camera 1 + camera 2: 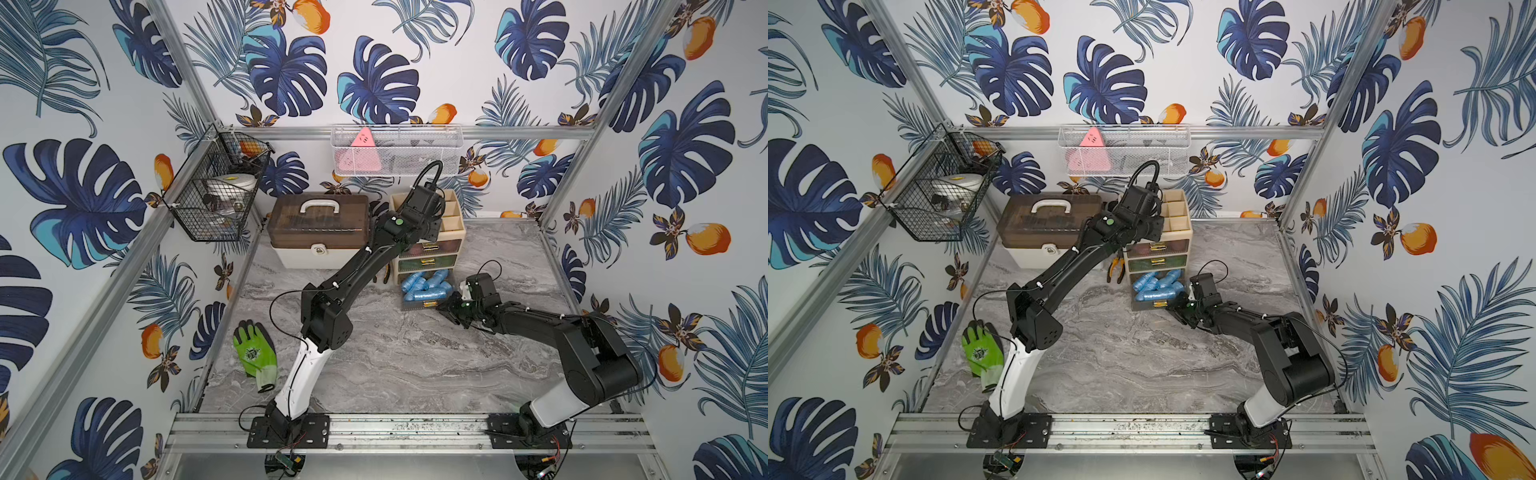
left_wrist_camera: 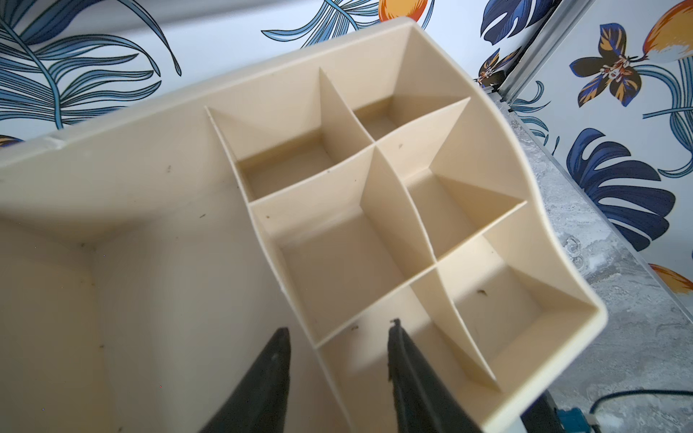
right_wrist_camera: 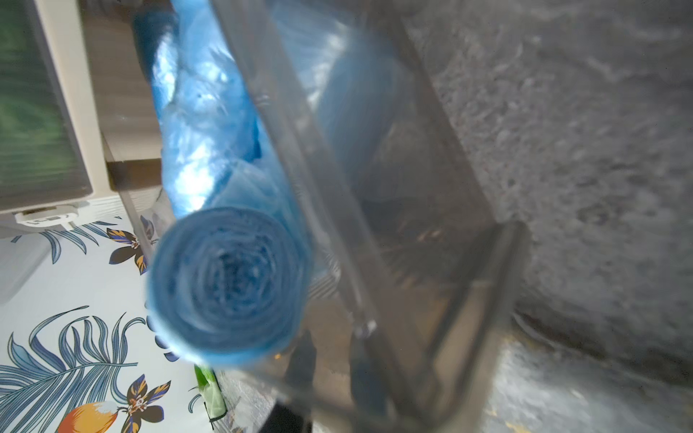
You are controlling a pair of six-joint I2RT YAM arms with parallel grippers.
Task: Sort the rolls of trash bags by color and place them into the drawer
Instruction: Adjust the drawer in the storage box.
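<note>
Blue rolls of trash bags lie heaped in the pulled-out bottom drawer, light, crinkly and slippery I judge, best pinched mid-length; my left gripper hangs empty, jaws apart, over the organizer; my right gripper is at the drawer front, closure unclear.

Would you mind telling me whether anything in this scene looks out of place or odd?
The blue rolls seem heaped above the rim of the pulled-out bottom drawer, so they might catch when it closes. A green glove lies loose on the table.
</note>
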